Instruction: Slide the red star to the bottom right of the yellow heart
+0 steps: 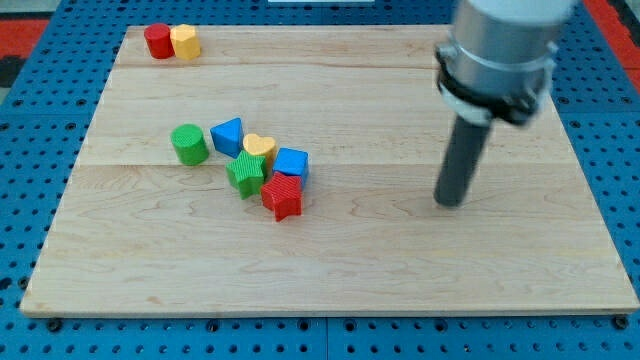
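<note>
The dark cylindrical rod hangs from a grey metal collar, and its tip (pixel 452 203) rests on bare wood well to the view's right of the yellow heart, touching no block; there is no gripper here, so nothing opens, closes or is held. Taking the smooth yellow heart-shaped block (pixel 259 148) as the landmark, the ribbed red star-shaped block (pixel 283 195) lies below it and slightly to the view's right, already close to the wanted spot by the look of it. Between the two, touching or nearly touching both, sits the blue cube-like block (pixel 291 162) on the heart's right, while the ribbed green star-shaped block (pixel 245 173) presses in from below-left of the heart. A blue triangular block (pixel 228 135) stands just left of the heart, and a green cylinder (pixel 188 144) further left. Far up toward the view's top-left corner, a red cylinder (pixel 158 41) and a yellow block (pixel 185 42) stand together, well clear. The pale wooden board (pixel 400 270) is smooth-grained, so blocks should slide easily. The chief risk appears to be the tightness of the cluster: a push on the red star from the right would likely drive it into the green star or the blue cube and carry the heart along, shifting the landmark itself. An off-centre contact on the star's points could also spin it aside rather than move it straight.
</note>
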Motion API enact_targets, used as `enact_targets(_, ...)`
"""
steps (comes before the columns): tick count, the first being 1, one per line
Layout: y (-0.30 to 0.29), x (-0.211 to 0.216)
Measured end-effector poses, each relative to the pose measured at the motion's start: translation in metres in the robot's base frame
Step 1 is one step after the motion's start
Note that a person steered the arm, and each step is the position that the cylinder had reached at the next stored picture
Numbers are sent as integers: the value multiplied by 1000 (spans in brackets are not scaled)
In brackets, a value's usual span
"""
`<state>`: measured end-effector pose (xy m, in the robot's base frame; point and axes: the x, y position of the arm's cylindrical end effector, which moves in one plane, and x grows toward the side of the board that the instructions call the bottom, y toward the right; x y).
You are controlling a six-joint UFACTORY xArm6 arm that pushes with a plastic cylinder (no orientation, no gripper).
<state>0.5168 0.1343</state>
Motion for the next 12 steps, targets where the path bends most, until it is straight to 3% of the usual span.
enact_targets(1, -66, 32)
enact_targets(2, -110, 28)
enact_targets(3, -128, 6)
enact_targets(4, -135, 12)
enact_targets(5, -198, -18)
enact_targets(6, -220, -48)
enact_targets(7, -209, -53)
enact_targets(11, -205, -170)
enact_targets(12, -191, -172)
